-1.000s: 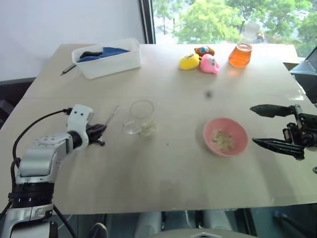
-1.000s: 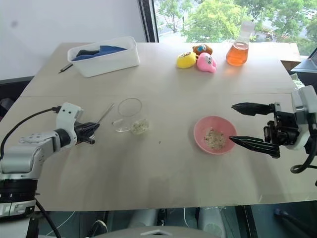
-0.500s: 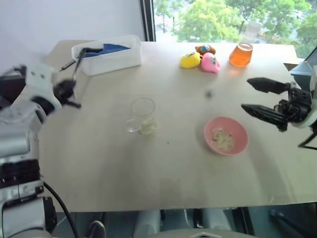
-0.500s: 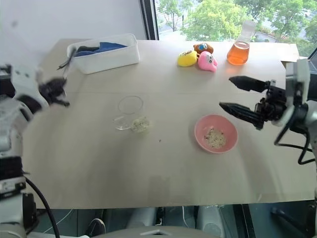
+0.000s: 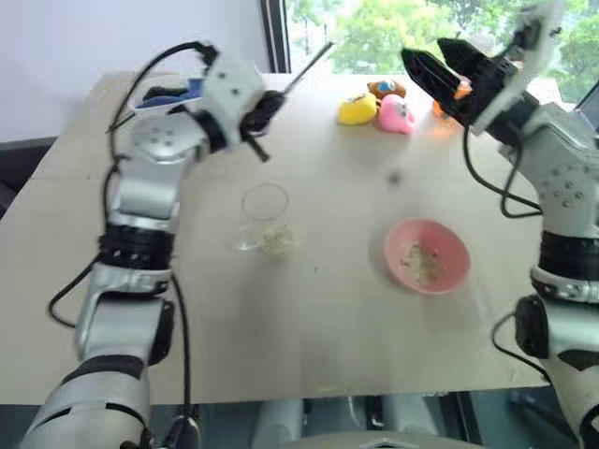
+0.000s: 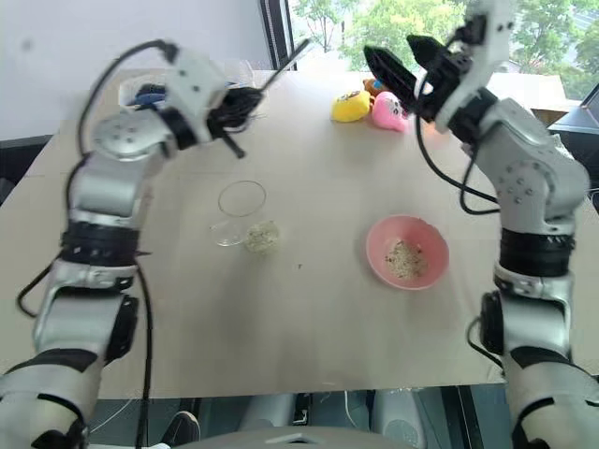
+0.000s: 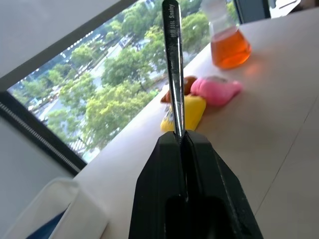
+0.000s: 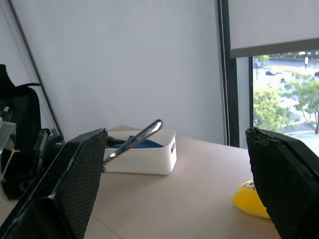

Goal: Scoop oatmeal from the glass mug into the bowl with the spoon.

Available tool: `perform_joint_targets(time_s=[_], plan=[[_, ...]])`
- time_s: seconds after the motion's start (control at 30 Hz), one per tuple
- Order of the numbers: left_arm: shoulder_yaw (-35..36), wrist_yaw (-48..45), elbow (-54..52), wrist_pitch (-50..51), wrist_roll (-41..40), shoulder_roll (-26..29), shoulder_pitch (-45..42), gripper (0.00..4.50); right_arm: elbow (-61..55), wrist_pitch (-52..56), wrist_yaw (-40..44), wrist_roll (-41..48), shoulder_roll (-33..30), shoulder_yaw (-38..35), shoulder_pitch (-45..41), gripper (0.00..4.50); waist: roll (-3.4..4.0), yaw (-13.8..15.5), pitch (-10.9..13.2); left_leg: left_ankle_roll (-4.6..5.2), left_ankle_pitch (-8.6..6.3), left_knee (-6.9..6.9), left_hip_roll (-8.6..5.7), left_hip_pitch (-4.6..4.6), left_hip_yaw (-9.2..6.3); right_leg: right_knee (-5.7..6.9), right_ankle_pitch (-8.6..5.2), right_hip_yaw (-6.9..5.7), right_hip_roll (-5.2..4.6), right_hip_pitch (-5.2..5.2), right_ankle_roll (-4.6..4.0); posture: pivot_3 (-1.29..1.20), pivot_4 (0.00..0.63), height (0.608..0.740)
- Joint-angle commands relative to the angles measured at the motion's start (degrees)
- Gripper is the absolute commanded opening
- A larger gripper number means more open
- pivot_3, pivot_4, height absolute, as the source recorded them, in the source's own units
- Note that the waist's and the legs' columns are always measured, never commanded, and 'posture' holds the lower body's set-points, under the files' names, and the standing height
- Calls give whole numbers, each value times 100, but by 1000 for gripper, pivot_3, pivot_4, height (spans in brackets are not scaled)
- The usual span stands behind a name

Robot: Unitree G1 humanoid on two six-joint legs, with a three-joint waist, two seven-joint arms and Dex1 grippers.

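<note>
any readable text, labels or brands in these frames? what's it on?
Stamped marking along the spoon handle, held in the shut left gripper: reads roughly "316L Snaily", small, not certain.
No other text can be read on the glass mug, bowl, flask, toys or white bin.

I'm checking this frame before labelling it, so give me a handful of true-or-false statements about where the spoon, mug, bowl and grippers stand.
1. The left gripper is shut on the spoon. True.
2. The right gripper holds the glass mug. False: its fingers are open and empty, and the mug stands on the table.
3. The bowl has oatmeal in it. True.
4. The spoon is dipped in the mug. False: it is raised in the air, well above the mug.
5. The flask of orange liquid stands beside the bowl. False: it stands at the table's far edge by the window.
</note>
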Motion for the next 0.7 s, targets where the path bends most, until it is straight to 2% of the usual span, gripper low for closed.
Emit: perform_joint_targets(time_s=[0.03, 0.2, 0.63, 0.7], plan=[[83, 63, 100, -367, 59, -206, -377, 70, 237, 323, -637, 196, 378, -326, -343, 4500, 1, -40, 0, 0, 0, -2, 0, 0, 2, -1, 0, 0, 0, 0, 0, 0, 150, 740], [170, -47, 118, -386, -33, -305, -488, 70, 521, 606, -1226, 874, 1005, -937, -745, 4500, 22, -189, 13, -2, 1, -12, 2, 0, 4, 2, 0, -2, 0, -10, 1, 0, 150, 740], [248, -268, -799, 372, -378, -360, -188, 70, 788, 648, -1397, 1473, 1463, -1321, -1114, 4500, 35, -186, 21, -3, 2, -12, 2, 0, 3, 5, 0, 0, -1, -11, 1, 0, 150, 740], [240, -266, -826, 443, -374, -379, -200, 0, 801, 530, -1420, 1464, 1509, -1343, -1122, 3928, 35, -187, 21, -3, 2, -11, 2, 0, 3, 5, 0, 0, -1, -11, 1, 0, 150, 740]])
